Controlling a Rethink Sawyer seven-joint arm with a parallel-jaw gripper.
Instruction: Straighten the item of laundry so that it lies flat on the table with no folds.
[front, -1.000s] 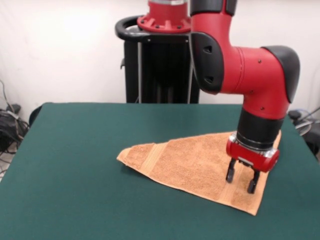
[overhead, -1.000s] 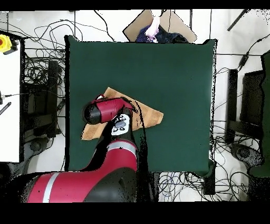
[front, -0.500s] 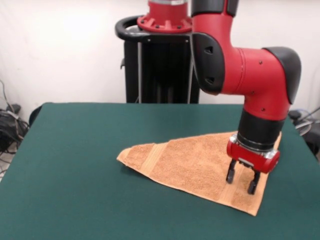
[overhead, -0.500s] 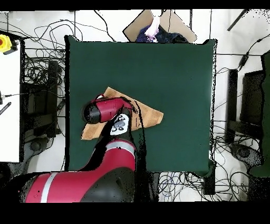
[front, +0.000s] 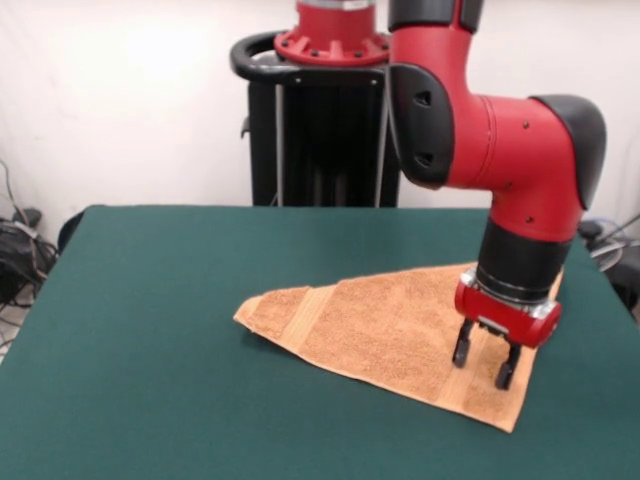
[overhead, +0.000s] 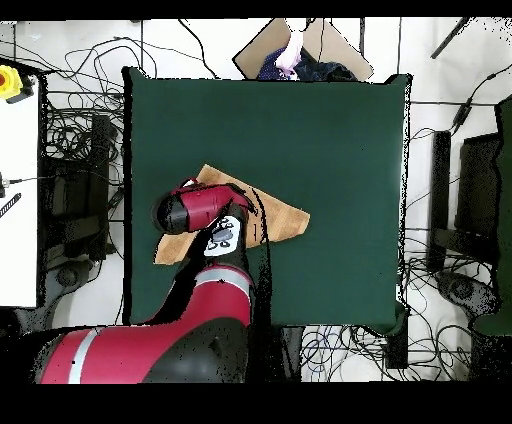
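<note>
Barely drifting sideways since a second ago, my gripper hangs open just above the folded towel on the table, so next I must descend and pinch a corner to unfold it.

Dark green table, folded peach towel lying toward one side

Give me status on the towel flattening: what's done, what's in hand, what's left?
Done: nothing visible; the towel lies on the green table as a triangle, apparently folded over on itself. In hand: the gripper hangs over the towel's corner nearest the camera in the front view, its fingers open and holding nothing. Left: grip a corner, pull the folded layer open and lay the towel flat.
</note>
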